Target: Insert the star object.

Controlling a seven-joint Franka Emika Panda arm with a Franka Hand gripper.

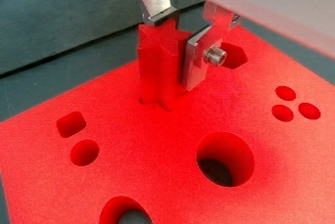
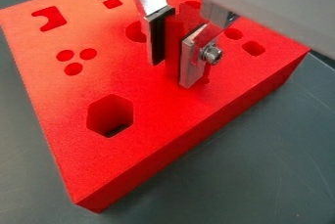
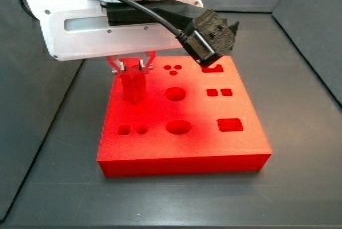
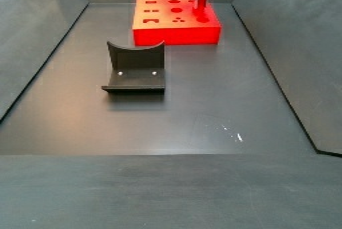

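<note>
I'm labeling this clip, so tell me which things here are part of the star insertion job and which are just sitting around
In the job:
star object, clamped upright between the fingers
gripper, above the block
red block with shaped holes

Just lying about:
dark grey curved holder, apart on the floor

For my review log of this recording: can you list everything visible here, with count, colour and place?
star object: one, bright red, upright between the gripper's fingers, lower end at the block's top face.
red block: one, red, shaped holes on top, at the far end of the floor.
holder: one, dark grey, curved, mid-floor, apart from the block.
floor: dark grey.
gripper: one, silver fingers, above the block, closed on the star object.
</note>
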